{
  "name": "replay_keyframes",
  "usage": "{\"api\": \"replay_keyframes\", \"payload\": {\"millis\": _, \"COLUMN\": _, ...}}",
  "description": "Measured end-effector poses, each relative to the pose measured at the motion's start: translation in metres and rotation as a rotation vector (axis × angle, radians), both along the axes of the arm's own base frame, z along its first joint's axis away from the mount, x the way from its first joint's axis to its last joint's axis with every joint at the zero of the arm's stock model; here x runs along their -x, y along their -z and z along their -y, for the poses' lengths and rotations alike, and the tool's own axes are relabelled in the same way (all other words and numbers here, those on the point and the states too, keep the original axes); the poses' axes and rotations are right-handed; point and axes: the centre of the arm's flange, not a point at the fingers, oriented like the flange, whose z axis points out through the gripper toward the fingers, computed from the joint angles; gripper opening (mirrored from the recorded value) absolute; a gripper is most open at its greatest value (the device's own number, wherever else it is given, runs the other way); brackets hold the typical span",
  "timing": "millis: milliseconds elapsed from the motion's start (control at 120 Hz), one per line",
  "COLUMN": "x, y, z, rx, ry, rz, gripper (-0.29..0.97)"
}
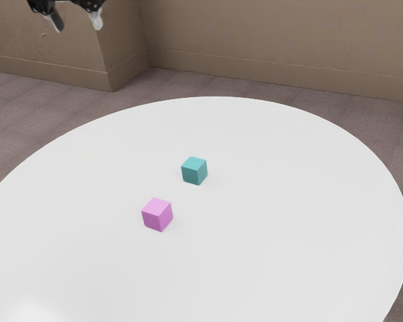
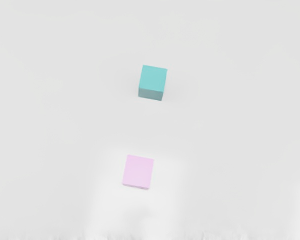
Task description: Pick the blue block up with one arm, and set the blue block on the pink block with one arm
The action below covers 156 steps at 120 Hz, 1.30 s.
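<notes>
Beige room: tan wall (image 1: 269, 33) with a boxed-out corner (image 1: 114, 57), and grey-brown floor (image 1: 389, 121) around a round white table (image 1: 302, 215).

Exterior view: the gripper (image 1: 76, 25) hung high at the exterior view's upper left, well above and away from both blocks. Its two fingers stood wide apart with nothing between them, so the claw was empty. That fits a start pose, with no grasp begun yet.

The blue block (image 1: 195, 170), which rendered more teal than blue, sat flat on the table near the middle, untouched. The pink block (image 1: 157, 215) sat near it, toward the exterior view's lower left. The two were apart, with bare table between them. That gap probably left room for fingers to come down on either side of the blue block without nudging the pink one. Both rested on a full face, so the pink top looked level enough to stack on.

Wrist view: the camera looked down on the table (image 2: 250, 150) from well above. The blue block (image 2: 153, 83) and pink block (image 2: 138, 171) were both seen mostly from the top, separate, neither tilted. The blue block showed a sliver of one side face and lay farther out than the pink one.

Judgement: the task was at its very start. The next move would be a long reach down and across to centre over the blue block, with the fingers lined up to its flat sides.
</notes>
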Motion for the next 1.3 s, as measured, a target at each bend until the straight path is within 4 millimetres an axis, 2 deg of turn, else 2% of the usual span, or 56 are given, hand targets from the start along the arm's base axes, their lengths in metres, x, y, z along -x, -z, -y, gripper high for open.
{"api": "replay_keyframes", "payload": {"millis": 50, "x": 0.027, "y": 0.026, "z": -0.009, "rx": 0.022, "ry": -0.007, "rz": -0.04, "gripper": 0.66}}
{"api": "replay_keyframes", "payload": {"millis": 158, "x": 0.101, "y": 0.079, "z": -0.03, "rx": 0.078, "ry": -0.033, "rz": -0.095, "gripper": 0.66}}
{"api": "replay_keyframes", "payload": {"millis": 242, "x": 0.148, "y": 0.138, "z": -0.049, "rx": 0.115, "ry": -0.083, "rz": -0.165, "gripper": 0.66}}
{"api": "replay_keyframes", "payload": {"millis": 283, "x": 0.16, "y": 0.165, "z": -0.047, "rx": 0.105, "ry": -0.102, "rz": -0.195, "gripper": 0.66}}
{"api": "replay_keyframes", "payload": {"millis": 333, "x": 0.158, "y": 0.194, "z": -0.04, "rx": 0.085, "ry": -0.11, "rz": -0.225, "gripper": 0.66}}
{"api": "replay_keyframes", "payload": {"millis": 375, "x": 0.142, "y": 0.22, "z": -0.033, "rx": 0.069, "ry": -0.108, "rz": -0.254, "gripper": 0.66}}
{"api": "replay_keyframes", "payload": {"millis": 450, "x": 0.103, "y": 0.269, "z": -0.02, "rx": 0.04, "ry": -0.094, "rz": -0.3, "gripper": 0.66}}
{"api": "replay_keyframes", "payload": {"millis": 483, "x": 0.079, "y": 0.291, "z": -0.018, "rx": 0.018, "ry": -0.087, "rz": -0.301, "gripper": 0.66}}
{"api": "replay_keyframes", "payload": {"millis": 508, "x": 0.058, "y": 0.297, "z": -0.017, "rx": 0.003, "ry": -0.082, "rz": -0.285, "gripper": 0.66}}
{"api": "replay_keyframes", "payload": {"millis": 592, "x": -0.052, "y": 0.292, "z": -0.006, "rx": -0.045, "ry": -0.058, "rz": -0.196, "gripper": 0.66}}
{"api": "replay_keyframes", "payload": {"millis": 675, "x": -0.153, "y": 0.301, "z": 0.007, "rx": -0.066, "ry": -0.037, "rz": -0.138, "gripper": 0.66}}
{"api": "replay_keyframes", "payload": {"millis": 750, "x": -0.225, "y": 0.314, "z": 0.015, "rx": -0.048, "ry": -0.011, "rz": -0.104, "gripper": 0.66}}
{"api": "replay_keyframes", "payload": {"millis": 792, "x": -0.252, "y": 0.324, "z": 0.018, "rx": -0.018, "ry": 0.016, "rz": -0.094, "gripper": 0.66}}
{"api": "replay_keyframes", "payload": {"millis": 842, "x": -0.267, "y": 0.337, "z": 0.019, "rx": 0.001, "ry": 0.05, "rz": -0.104, "gripper": 0.66}}
{"api": "replay_keyframes", "payload": {"millis": 1008, "x": -0.294, "y": 0.394, "z": 0.017, "rx": 0.009, "ry": 0.166, "rz": -0.15, "gripper": 0.66}}
{"api": "replay_keyframes", "payload": {"millis": 1300, "x": -0.322, "y": 0.472, "z": 0.003, "rx": 0.023, "ry": 0.296, "rz": -0.131, "gripper": 0.65}}
